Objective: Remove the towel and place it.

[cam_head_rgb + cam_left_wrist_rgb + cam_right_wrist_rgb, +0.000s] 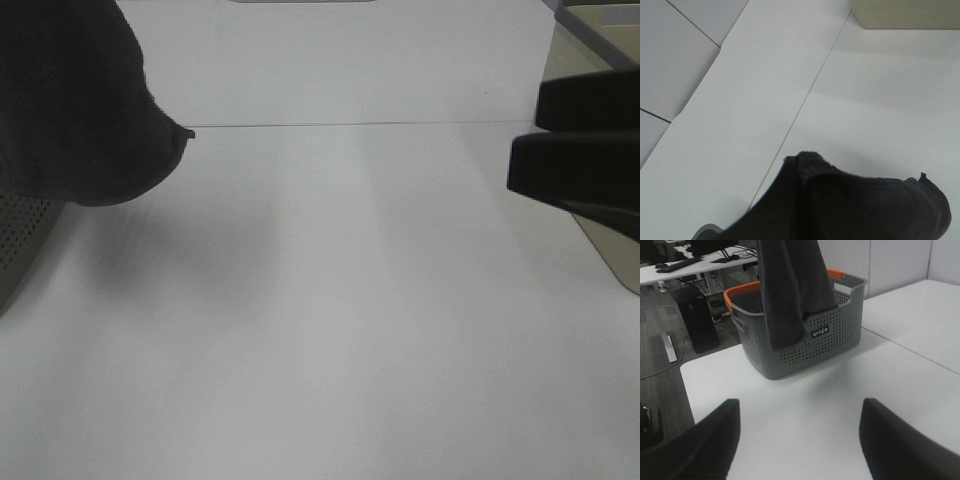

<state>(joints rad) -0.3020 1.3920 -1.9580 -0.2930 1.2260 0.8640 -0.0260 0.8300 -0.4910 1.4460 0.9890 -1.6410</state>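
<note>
I see the white worktop (330, 300), matte and bare across its middle, with a thin seam (400, 124) running side to side towards its far edge. A grey perforated basket (835, 335) with an orange rim (740, 290) stands by the left edge, near a corner. The towel (785, 290), nearly black terry, hangs down from above the picture. Part of it drops inside the basket and a fold lies over the basket's wall on the outside. From the left wrist camera I get a dark bunch of that cloth over the seam. The left gripper's jaws are shut. The right gripper (800, 410) hangs high over the worktop towards the right edge, well apart from the basket, its jaws spread wide with nothing between the black fingers (705, 440). Past the left edge there is grey floor (660, 355), a desk (675, 265) with a keyboard and a dark computer tower (697, 322), and past the far edge pale partition panels (890, 265).
</note>
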